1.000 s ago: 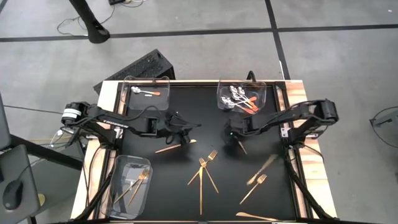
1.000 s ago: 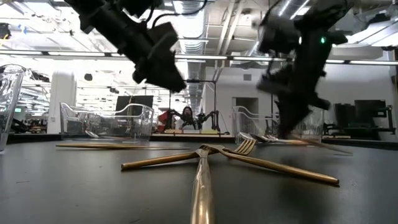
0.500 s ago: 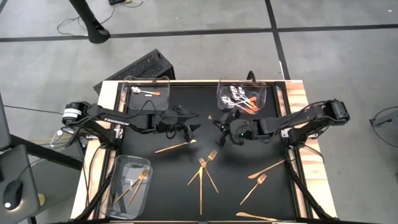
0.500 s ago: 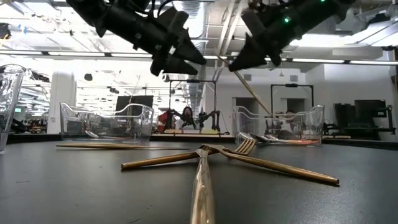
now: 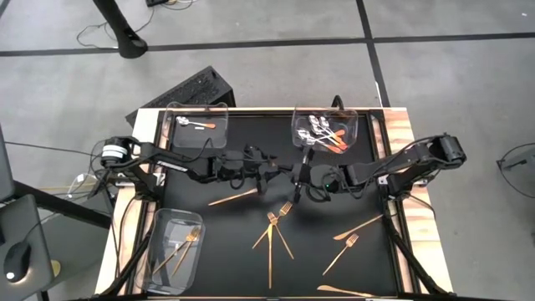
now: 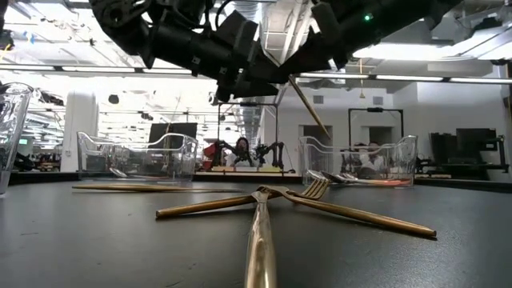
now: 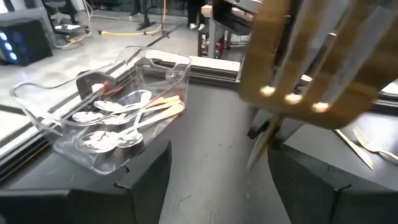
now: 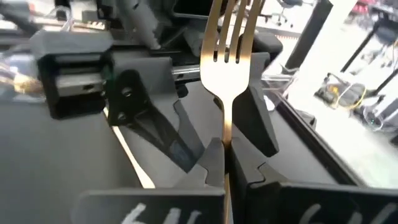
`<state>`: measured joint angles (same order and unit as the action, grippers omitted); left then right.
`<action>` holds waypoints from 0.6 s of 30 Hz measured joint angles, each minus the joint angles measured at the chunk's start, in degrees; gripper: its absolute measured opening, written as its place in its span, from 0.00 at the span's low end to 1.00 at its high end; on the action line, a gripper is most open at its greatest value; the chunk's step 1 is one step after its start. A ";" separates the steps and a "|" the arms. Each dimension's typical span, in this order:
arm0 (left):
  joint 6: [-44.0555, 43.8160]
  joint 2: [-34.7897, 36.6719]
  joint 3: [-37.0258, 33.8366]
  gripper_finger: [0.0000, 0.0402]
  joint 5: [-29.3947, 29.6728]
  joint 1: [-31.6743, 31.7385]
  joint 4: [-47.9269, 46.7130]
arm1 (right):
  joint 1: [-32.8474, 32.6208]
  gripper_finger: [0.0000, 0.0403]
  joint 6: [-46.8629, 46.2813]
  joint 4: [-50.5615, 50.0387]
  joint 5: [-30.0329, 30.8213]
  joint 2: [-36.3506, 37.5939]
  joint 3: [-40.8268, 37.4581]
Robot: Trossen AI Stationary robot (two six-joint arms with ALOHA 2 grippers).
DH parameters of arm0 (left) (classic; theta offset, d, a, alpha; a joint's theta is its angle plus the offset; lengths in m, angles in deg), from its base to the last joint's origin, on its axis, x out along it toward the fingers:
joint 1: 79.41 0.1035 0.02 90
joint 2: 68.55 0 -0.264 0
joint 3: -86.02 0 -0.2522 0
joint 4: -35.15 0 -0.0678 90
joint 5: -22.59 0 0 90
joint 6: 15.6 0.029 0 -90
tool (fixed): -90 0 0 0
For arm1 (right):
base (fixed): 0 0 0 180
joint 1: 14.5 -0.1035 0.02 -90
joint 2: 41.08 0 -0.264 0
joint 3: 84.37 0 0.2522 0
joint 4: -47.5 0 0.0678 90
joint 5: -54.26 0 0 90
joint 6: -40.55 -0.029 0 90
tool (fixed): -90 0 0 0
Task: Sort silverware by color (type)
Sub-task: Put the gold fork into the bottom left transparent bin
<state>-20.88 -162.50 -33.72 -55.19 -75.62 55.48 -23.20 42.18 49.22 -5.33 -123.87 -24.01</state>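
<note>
The gold fork (image 8: 229, 37) is in the air above the middle of the bench (image 5: 251, 242), clamped by its handle in the right gripper (image 5: 299, 180). The left gripper (image 5: 269, 171), jaws wide, faces it closely. A good handover means closing squarely on the fork before the right jaws release it.

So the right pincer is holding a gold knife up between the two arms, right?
Not a knife: the right pincer is shut on a gold fork, its tines plain in the right wrist view. It is held up between the two arms.
</note>
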 joint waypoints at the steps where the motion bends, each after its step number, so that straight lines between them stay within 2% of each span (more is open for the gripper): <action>1: 0.50 0.00 0.00 0.60 0.02 -0.04 0.10 | -0.05 0.02 0.13 -0.03 -0.14 0.00 0.01; 7: 1.78 0.39 -0.02 0.52 -0.48 -0.02 1.22 | -0.05 0.02 -0.04 -1.06 0.56 0.13 0.14; 18: 1.49 0.80 0.01 0.52 -1.35 -0.06 3.02 | 0.13 0.03 -1.62 -4.14 3.66 -0.05 -0.10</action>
<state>-19.39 -161.70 -33.71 -56.54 -75.69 58.51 -23.07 40.56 45.08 -1.67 -123.92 -24.11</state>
